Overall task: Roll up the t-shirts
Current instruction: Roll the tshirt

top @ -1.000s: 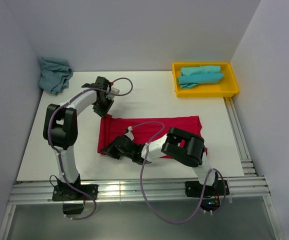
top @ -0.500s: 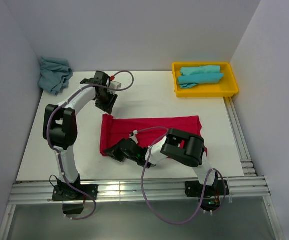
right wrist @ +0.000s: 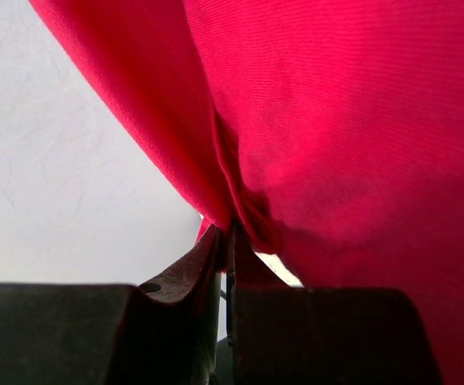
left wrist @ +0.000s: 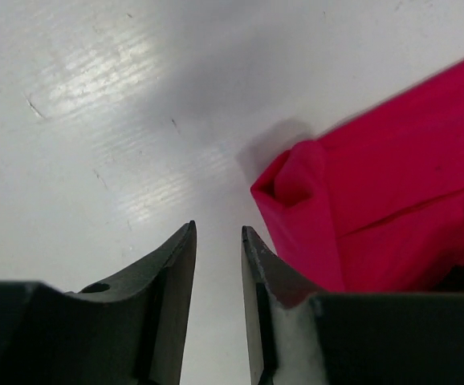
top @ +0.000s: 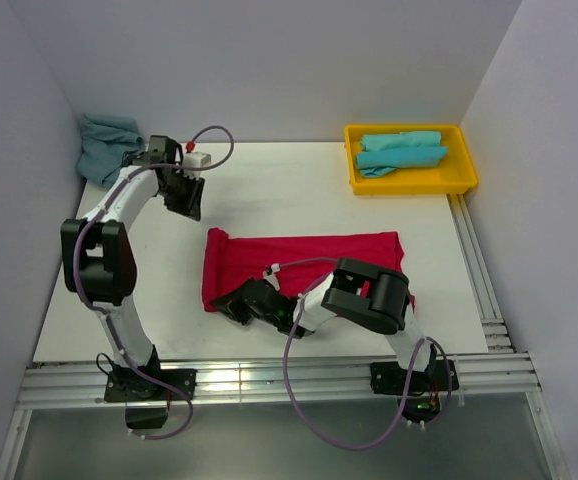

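Your right claw (right wrist: 225, 234) is pinched tight on a fold at the near-left edge of the red shirt (top: 319, 255), which lies spread mid-bench (top: 289, 195). Your left claw (left wrist: 217, 234) hangs narrowly parted and empty near the shirt's far-left corner. Turquoise shirts (top: 399, 150) sit in the tray (top: 409, 187).

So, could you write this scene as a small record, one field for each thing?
red t-shirt: folded into a long flat band
turquoise t-shirts: lying in the yellow tray
crumpled turquoise cloth: far left corner
left gripper: open, empty, near the band's far left corner
right gripper: shut on the band's near left edge
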`<state>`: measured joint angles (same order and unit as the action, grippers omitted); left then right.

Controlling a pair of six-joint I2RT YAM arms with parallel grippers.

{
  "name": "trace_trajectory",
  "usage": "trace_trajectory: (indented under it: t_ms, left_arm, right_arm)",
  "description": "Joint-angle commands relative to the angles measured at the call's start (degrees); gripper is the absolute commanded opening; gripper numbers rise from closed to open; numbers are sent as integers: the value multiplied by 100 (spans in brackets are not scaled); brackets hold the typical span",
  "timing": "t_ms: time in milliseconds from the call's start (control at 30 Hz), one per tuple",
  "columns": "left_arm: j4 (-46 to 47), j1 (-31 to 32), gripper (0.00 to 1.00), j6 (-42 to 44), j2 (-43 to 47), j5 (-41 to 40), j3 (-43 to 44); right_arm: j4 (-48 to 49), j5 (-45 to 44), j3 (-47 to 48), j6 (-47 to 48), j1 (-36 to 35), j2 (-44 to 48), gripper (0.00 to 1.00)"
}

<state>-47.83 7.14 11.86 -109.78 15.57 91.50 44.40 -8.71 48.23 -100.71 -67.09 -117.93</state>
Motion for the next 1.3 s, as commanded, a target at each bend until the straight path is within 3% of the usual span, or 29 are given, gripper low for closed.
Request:
trace_trajectory:
  t_ms: [0, 467, 800, 1267]
  left_arm:
    - [-77, -133, 34, 360, 597, 595, -359]
    - [37, 77, 32, 634, 536, 1651, -1134]
    - [485, 227, 31, 458, 27, 1317, -1223]
    - [846, 499, 30, 186, -325, 518, -1275]
  right_arm:
    - [-1, -254, -156, -98, 29, 288, 0]
    - [-484, -307, -86, 16, 73, 428, 0]
    - [-1266, -395, 204, 279, 108, 569, 0]
    - [-3402, -807, 758, 991, 56, 912, 0]
